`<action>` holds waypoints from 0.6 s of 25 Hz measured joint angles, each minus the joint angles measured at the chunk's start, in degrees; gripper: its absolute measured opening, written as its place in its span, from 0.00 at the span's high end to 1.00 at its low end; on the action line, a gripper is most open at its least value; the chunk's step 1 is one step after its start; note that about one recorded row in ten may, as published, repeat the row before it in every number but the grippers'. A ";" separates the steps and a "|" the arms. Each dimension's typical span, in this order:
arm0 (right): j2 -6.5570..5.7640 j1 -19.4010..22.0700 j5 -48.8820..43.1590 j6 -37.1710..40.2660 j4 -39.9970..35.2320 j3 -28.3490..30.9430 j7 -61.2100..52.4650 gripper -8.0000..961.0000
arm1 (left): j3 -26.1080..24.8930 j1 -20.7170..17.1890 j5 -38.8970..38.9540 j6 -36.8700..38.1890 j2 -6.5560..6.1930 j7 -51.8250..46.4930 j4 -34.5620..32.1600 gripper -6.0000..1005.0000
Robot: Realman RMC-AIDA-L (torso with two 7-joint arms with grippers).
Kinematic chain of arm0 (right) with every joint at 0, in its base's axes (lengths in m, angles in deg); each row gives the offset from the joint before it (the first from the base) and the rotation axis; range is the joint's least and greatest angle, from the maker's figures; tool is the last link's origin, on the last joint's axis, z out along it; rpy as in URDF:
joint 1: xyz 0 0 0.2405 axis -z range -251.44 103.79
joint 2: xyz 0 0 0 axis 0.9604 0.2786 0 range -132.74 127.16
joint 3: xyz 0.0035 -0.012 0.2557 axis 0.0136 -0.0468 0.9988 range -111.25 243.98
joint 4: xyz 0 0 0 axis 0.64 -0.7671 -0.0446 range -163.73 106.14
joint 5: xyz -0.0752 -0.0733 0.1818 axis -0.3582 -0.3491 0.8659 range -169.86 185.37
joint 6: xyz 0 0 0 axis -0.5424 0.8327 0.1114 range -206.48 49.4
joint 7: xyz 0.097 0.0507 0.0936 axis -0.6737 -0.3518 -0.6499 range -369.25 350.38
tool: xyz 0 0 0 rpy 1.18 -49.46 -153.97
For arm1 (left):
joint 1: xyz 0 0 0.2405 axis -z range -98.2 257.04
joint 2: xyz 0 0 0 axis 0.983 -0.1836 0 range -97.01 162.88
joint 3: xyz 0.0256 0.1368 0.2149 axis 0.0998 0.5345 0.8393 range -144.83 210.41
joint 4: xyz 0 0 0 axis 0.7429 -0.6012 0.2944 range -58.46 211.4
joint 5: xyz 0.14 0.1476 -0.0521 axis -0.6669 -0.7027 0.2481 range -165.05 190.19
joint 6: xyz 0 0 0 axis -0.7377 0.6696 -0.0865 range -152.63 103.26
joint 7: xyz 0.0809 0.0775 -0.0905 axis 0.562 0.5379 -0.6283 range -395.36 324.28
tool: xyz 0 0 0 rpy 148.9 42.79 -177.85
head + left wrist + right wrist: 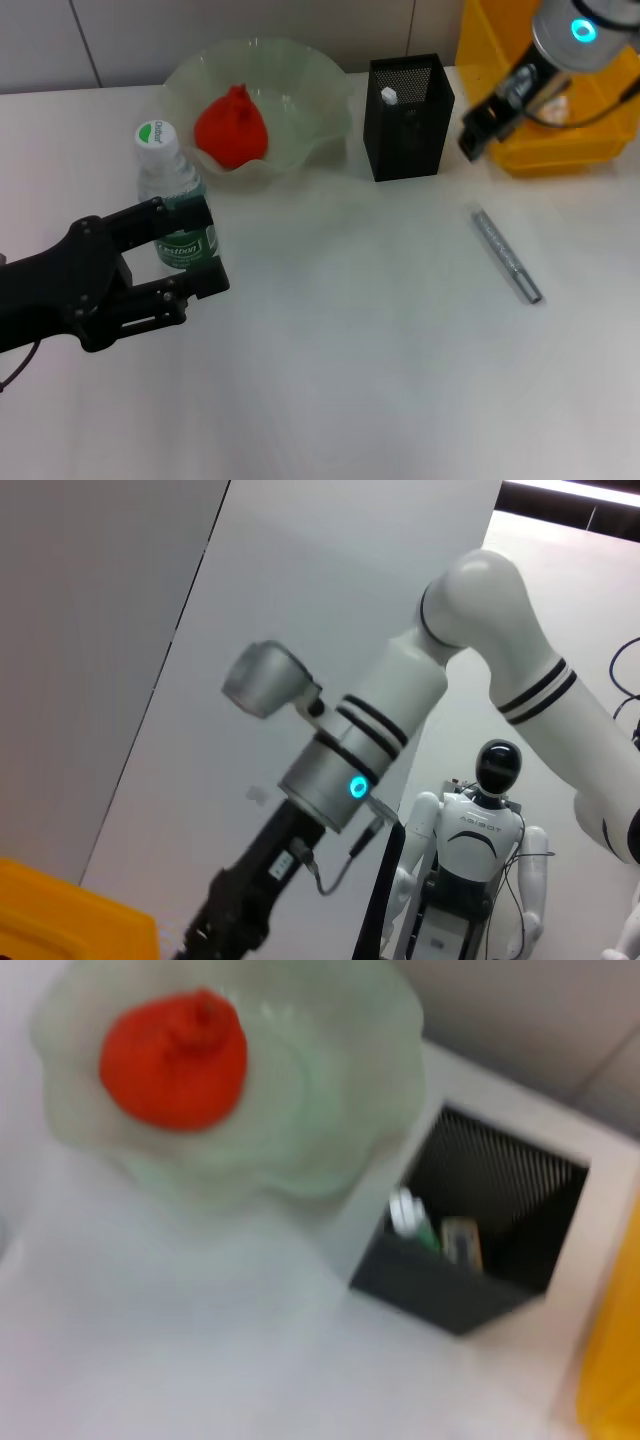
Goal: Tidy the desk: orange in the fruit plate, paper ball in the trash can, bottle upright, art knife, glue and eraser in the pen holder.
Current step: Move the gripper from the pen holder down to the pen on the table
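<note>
Nearest the head camera, at about eight o'clock in its view, the black left gripper point(190, 250) reaches in over the plain white, smooth desk point(350, 380). Its two fingers point(180, 215) hover above and in front of the small clear plastic water bottle point(175, 205) with a green label and green-and-white cap. The bottle stands upright on the desk beyond them, its cap showing past the fingers. The fingers are fully open.

Just beyond the bottle, toward one o'clock from the left gripper, is the wide pale green translucent glass fruit plate point(320, 80) with a wavy rim. The red-orange, wrinkled orange point(232, 128) with a pointed top lies inside it, toward its left half.

To the right of the plate, just beside its rim, stands the square black metal-mesh pen holder point(410, 130). A white-tipped item point(388, 96) pokes up inside it. The right wrist view looks down into the holder point(470, 1230) and shows a white-capped green item point(410, 1218) and a small tan block, the eraser point(460, 1242), resting in it, next to the plate point(330, 1090) and orange point(175, 1060).

At about four o'clock from the pen holder, well apart from it, a slim grey stick, the art knife point(506, 256), lies flat on the desk.

At two o'clock in the head view, the right gripper point(475, 135) hangs in front of the large bright yellow plastic trash can point(560, 145). Whether its fingers are open or closed cannot be told.
</note>
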 joint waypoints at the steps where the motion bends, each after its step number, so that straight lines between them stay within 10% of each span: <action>1: -0.01 0.66 0.00 0.38 0.09 -0.03 -0.03 0.62 | 0.00 0.02 0.00 0.01 -0.01 -0.02 0.02 0.23; 15: -0.28 5.45 -0.04 -6.14 9.79 0.53 0.31 0.63 | 0.00 0.33 -0.40 -0.09 -0.07 -0.14 0.00 0.23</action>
